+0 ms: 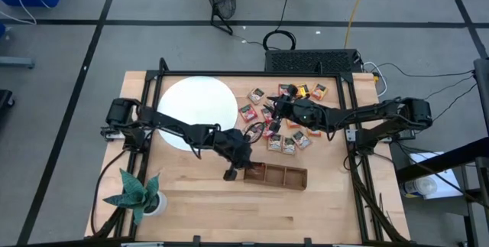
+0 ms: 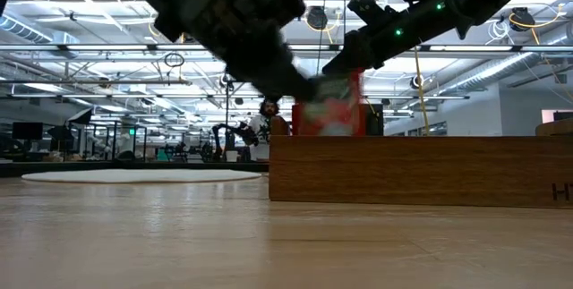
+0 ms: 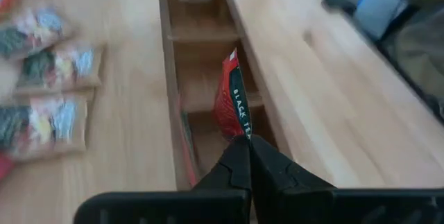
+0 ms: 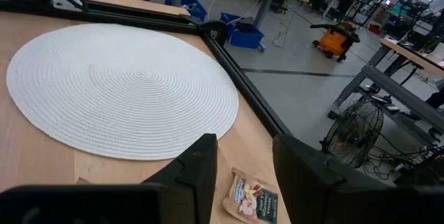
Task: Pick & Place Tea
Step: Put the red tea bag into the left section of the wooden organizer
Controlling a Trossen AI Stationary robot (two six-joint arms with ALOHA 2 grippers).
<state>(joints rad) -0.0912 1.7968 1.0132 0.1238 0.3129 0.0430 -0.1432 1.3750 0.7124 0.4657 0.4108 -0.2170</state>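
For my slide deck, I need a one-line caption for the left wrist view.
Left gripper fingers shut on a red tea sachet, holding it over the wooden tray.

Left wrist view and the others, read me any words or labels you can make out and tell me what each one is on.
"BLACK TE...", running down the edge of the red tea sachet pinched by the left gripper over the wooden tray; the rest is cut off.
Print on the loose sachets and the sachet near the right gripper: too blurred.
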